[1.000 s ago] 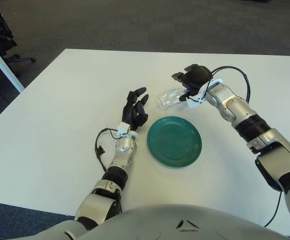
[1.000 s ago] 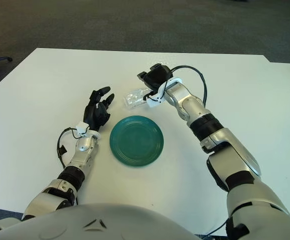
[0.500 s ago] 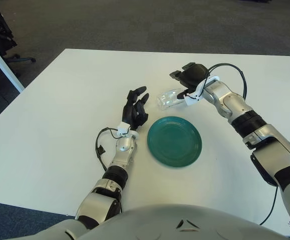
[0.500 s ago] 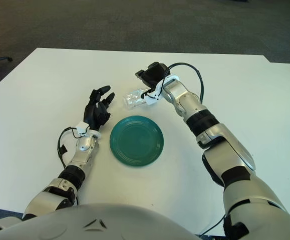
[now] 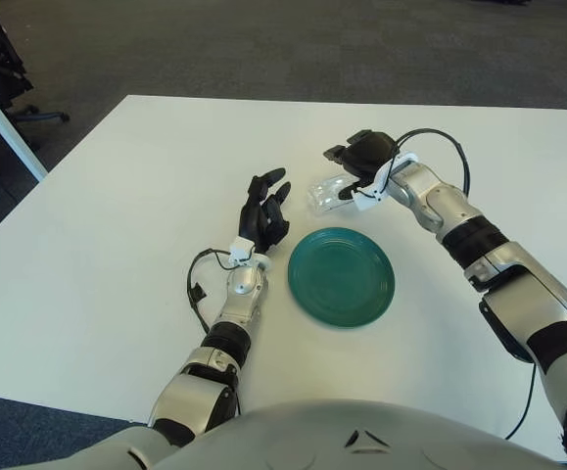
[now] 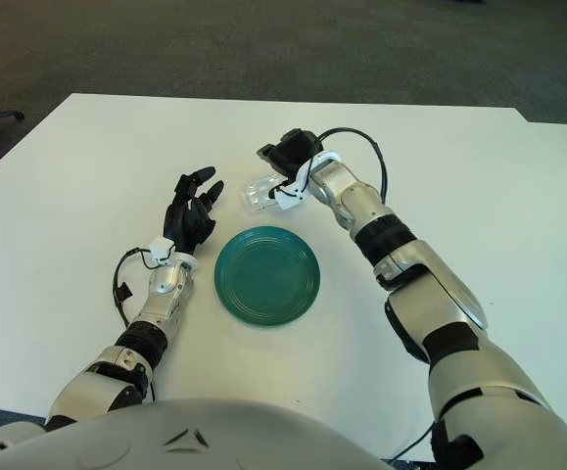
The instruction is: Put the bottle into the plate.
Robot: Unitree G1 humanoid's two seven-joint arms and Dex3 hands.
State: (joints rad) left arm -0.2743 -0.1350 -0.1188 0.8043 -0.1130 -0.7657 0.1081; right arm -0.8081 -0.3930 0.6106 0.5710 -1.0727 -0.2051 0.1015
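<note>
On a white tabletop, the left robot hand shows beside a green plate, fingers spread and holding nothing. Beyond the plate, the right robot hand curls over a clear bottle lying on its side. The smooth bottle could roll or slip from a shallow grasp and miss the plate.

Clear bottle lies on its side just beyond round green plate

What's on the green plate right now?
Nothing: the green plate is bare. The bottle lies on the table beyond it, with the right hand over one end, hiding it.
</note>
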